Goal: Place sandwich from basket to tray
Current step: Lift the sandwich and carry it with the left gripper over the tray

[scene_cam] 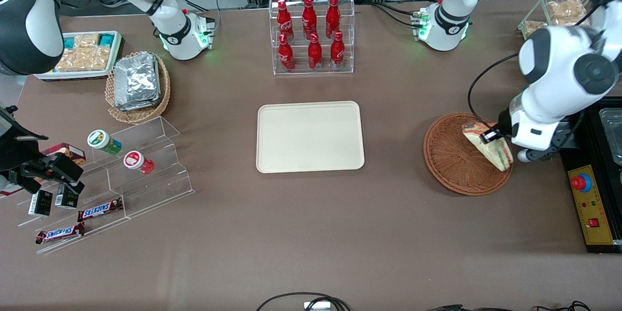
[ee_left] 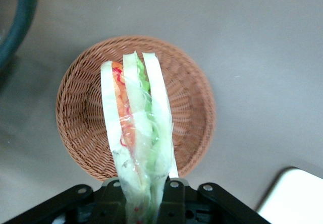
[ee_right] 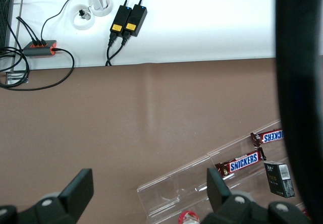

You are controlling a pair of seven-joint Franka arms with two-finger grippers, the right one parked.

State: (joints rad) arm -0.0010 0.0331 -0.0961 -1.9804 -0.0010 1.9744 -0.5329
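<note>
A brown bench [scene_cam: 311, 233] fills the front frame; at its right, the gripper [scene_cam: 491, 137] has its jaws clamped on the sandwich [scene_cam: 492, 148] above the basket [scene_cam: 452, 155], with the tray [scene_cam: 310, 136] at centre.

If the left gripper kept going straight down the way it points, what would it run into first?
Probably the basket. The gripper, shut on the sandwich, hangs above it, pointing down at its woven floor. The sandwich tip would likely touch first; the height is hard to judge.

One sandwich [scene_cam: 490, 148], two wicker baskets beside the cream tray [scene_cam: 310, 136], six red bottles [scene_cam: 311, 31], two Snickers bars [scene_cam: 99, 210], two capped tubs [scene_cam: 104, 142], perhaps two small dark boxes [scene_cam: 41, 202].
</note>
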